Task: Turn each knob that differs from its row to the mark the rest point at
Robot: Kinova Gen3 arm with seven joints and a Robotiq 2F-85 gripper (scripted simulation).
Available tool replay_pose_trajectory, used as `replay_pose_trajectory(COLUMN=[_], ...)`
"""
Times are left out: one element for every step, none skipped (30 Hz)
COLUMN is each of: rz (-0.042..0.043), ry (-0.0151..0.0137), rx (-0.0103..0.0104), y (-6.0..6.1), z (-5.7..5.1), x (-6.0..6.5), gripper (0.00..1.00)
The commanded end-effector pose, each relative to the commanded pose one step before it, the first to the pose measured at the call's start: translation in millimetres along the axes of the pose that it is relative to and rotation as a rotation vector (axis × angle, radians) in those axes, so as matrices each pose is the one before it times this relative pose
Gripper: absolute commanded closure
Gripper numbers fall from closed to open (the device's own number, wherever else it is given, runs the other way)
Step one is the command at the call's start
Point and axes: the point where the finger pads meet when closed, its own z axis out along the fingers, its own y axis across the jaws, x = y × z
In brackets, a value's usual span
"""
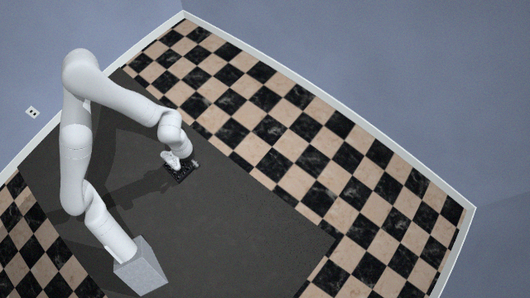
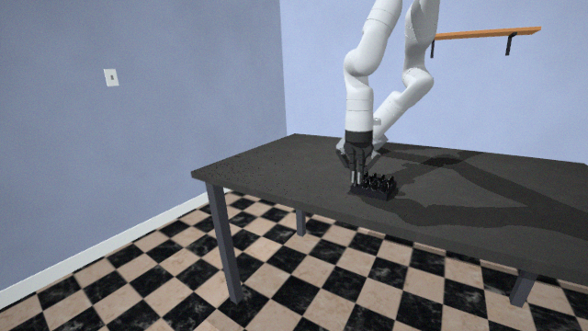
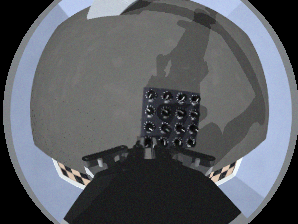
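Black pincer with grey fingertips (image 1: pixel 187 164) (image 2: pixel 356 182) is pointing down at the box's corner knob, fingers nearly together, cannot tell if gripping | black square knob box (image 1: pixel 180 175) (image 2: pixel 378 189) (image 3: pixel 158 104) is sitting on the dark grey flat worktop (image 1: pixel 248 223) (image 2: pixel 276 170) (image 3: pixel 90 75)

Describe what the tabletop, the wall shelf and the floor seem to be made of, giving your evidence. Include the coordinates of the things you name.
Tabletop (image 1: pixel 232 232) (image 2: pixel 276 179) (image 3: pixel 90 75): perhaps laminate or stone, matte; dark grey with fine speckles.
Wall shelf (image 2: pixel 487 33): probably wood, smooth; warm orange-brown board.
Floor (image 1: pixel 286 145) (image 2: pixel 294 294): likely marble or imitation tile; pale veins cross the black squares.
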Motion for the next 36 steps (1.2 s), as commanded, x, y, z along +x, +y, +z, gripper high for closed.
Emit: replay_pose_trajectory(rz=[-0.00149,0.0,0.0,0.0,0.0,0.0,0.0,0.0,0.0,0.0,0.0,0.0,0.0,0.0,0.0,0.0,0.0,0.0,0.00001,0.00004,0.00012,0.00023,0.0,0.0,0.00038,0.00055,0.00076,0.001,0.00126,0.00155,0.00187,0.0022,0.00256,0.00294,0.00334,0.00376], ry=[-0.00039,0.0,0.0,0.0,0.0,0.0,0.0,0.0,0.0,0.0,0.0,0.0,0.0,0.0,0.0,0.0,0.0,0.0,0.0,0.0,0.0,0.0,0.0,0.0,0.0,0.0,0.0,0.0,0.0,0.00001,0.00001,0.00001,0.00001,0.00001,0.00001,0.00001], rx=[0.00108,0.0,0.0,0.0,0.0,0.0,0.0,0.0,0.0,0.0,0.0,0.0,0.0,0.0,0.0,0.0,0.0,0.0,0.0,0.0,0.0,0.0,0.0,0.0,0.0,0.0,0.0,0.0,0.0,0.0,-0.00001,-0.00001,-0.00001,-0.00001,-0.00001,-0.00001], y=[0.05,0.0,0.0,0.0,0.0,0.0,0.0,0.0,0.0,0.0,0.0,0.0,0.0,0.0,0.0,0.0,0.0,0.0,0.0,0.0,0.0,0.0,0.0,0.0,0.0,0.0,0.0,0.0,0.0,0.0,0.0,0.0,0.0,0.0,0.0,0.0], z=[1.05,0.0,0.0,0.0,0.0,0.0,0.0,0.0,0.0,0.0,0.0,0.0,0.0,0.0,0.0,0.0,0.0,0.0,0.0,0.0,0.0,0.0,0.0,0.0,0.0,0.0,0.0,0.0,0.0,0.0,0.0,0.0,0.0,0.0,0.0,0.0], x=[0.39,0.0,0.0,0.0,0.0,0.0,0.0,0.0,0.0,0.0,0.0,0.0,0.0,0.0,0.0,0.0,0.0,0.0,0.0,0.0,0.0,0.0,0.0,0.0,0.0,0.0,0.0,0.0,0.0,0.01,0.01,0.01,0.01,0.01,0.01,0.01], gripper=[0.92,0.92,0.92,0.92,0.92,0.92,0.92,0.92,0.92,0.92,0.92,0.92,0.92,0.92,0.92,0.92,0.92,0.92,0.92,0.92,0.92,0.92,0.92,0.92,0.92,0.92,0.92,0.92,0.92,0.92,0.92,0.92,0.92,0.92,0.92,0.92])
